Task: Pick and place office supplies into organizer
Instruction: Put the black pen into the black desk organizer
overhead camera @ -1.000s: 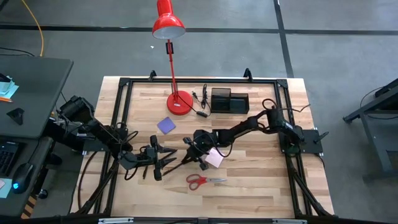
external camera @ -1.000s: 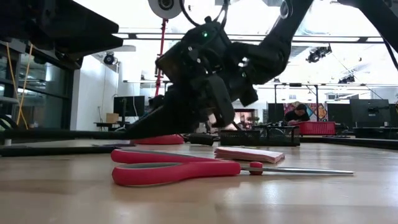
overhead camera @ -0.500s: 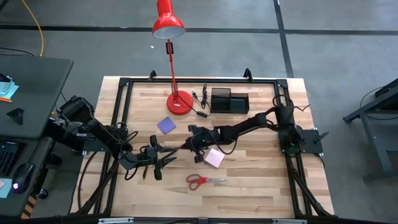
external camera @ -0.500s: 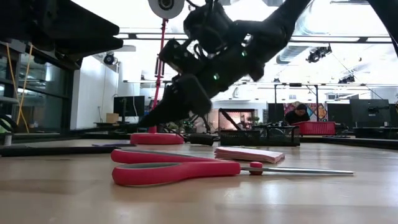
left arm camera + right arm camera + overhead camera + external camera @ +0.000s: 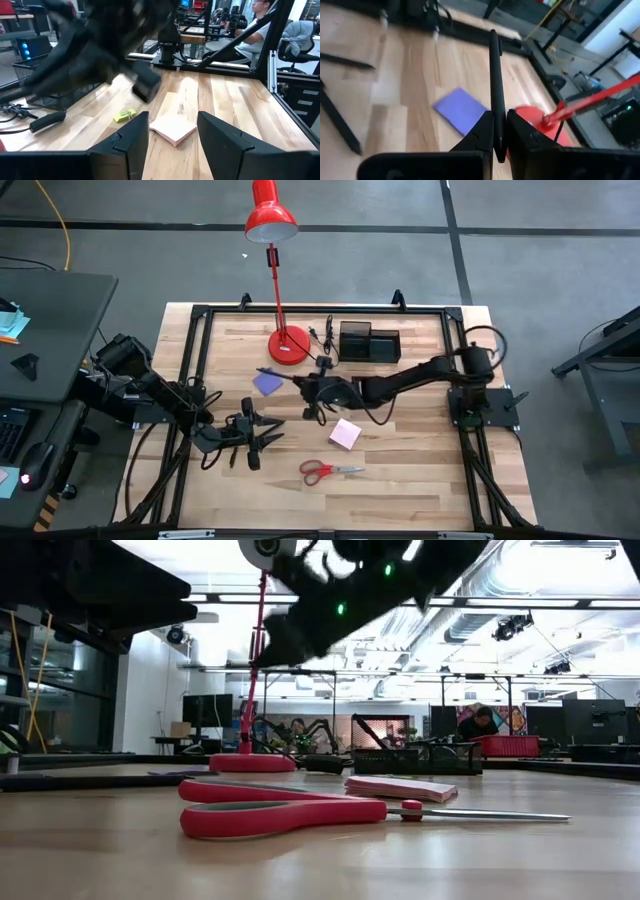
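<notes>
My right gripper (image 5: 305, 386) is up over the table's middle, shut on a thin dark pen (image 5: 493, 80) that sticks out toward the purple-blue pad (image 5: 267, 382). My left gripper (image 5: 268, 432) waits open and level near the left side, facing the pink pad (image 5: 172, 129) and the small yellow piece (image 5: 124, 116). More pens (image 5: 340, 122) lie flat on the wood. The red-handled scissors (image 5: 330, 470) lie near the front. The black organizer (image 5: 368, 343) stands at the far edge. My right gripper pinches the pen between its two fingers near one end (image 5: 496, 142). The pen runs on ahead of the fingertips, in line with them. The fingers point toward the table's left, slanting a little down. The pen is lifted clear of the table.
The red desk lamp stands on its round base (image 5: 288, 345) left of the organizer, with a cable and plug (image 5: 322, 340) between them. A black frame (image 5: 200, 310) runs round the tabletop. Bare wood shows along the near edge, in front of the scissors.
My right gripper has risen from the table beside the pink pad and gone toward the far edge, tipping from steeply down to almost level. The pen has come up with it, lifted clear, and now points toward the purple-blue pad.
</notes>
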Available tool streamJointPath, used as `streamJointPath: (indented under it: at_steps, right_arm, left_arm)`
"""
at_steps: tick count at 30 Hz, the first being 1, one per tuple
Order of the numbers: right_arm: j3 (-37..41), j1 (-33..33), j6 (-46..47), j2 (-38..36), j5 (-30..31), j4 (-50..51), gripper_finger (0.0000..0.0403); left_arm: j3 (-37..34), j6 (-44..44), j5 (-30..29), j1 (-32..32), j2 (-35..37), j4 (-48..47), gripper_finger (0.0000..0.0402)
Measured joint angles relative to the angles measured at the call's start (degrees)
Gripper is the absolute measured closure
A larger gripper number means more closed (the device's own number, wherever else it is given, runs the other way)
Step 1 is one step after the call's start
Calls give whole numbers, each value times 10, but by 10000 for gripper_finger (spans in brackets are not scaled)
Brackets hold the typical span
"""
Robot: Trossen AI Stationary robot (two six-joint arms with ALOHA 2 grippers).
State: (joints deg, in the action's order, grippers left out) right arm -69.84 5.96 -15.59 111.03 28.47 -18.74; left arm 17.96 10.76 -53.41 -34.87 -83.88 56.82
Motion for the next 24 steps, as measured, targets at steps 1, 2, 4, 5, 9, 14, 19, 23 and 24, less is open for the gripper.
streamJointPath:
  at_steps: [1, 2, 4, 5, 9, 14, 19, 23, 24]
  right_arm:
    - [0, 5, -2, -10, 9, 6, 394]
    - [0, 10, -4, -21, 15, 6, 394]
    - [0, 23, -10, -41, 25, 14, 394]
    - [-1, 30, -13, -50, 32, 20, 394]
    - [-1, 67, -18, -73, 64, 32, 394]
    - [-1, 117, -27, -77, 127, 35, 394]
    - [-1, 170, -9, -77, 167, 33, 394]
    - [-1, 210, -12, -77, 216, 24, 394]
    - [-1, 219, -13, -77, 226, 22, 394]
  left_arm:
    - [0, 0, 0, 0, 0, 0, 240]
    - [0, 0, 0, 0, 0, 0, 240]
    - [0, 1, 1, 0, 0, 1, 240]
    - [0, 5, 0, 0, 0, 1, 240]
    - [0, 39, -16, 0, 0, -1, 240]
    - [0, 30, -16, 0, 0, -1, 240]
    - [0, 26, -3, 22, 0, 4, 208]
    - [0, -13, 59, 67, 0, 4, 163]
    - [0, -37, 74, 77, 0, 5, 154]
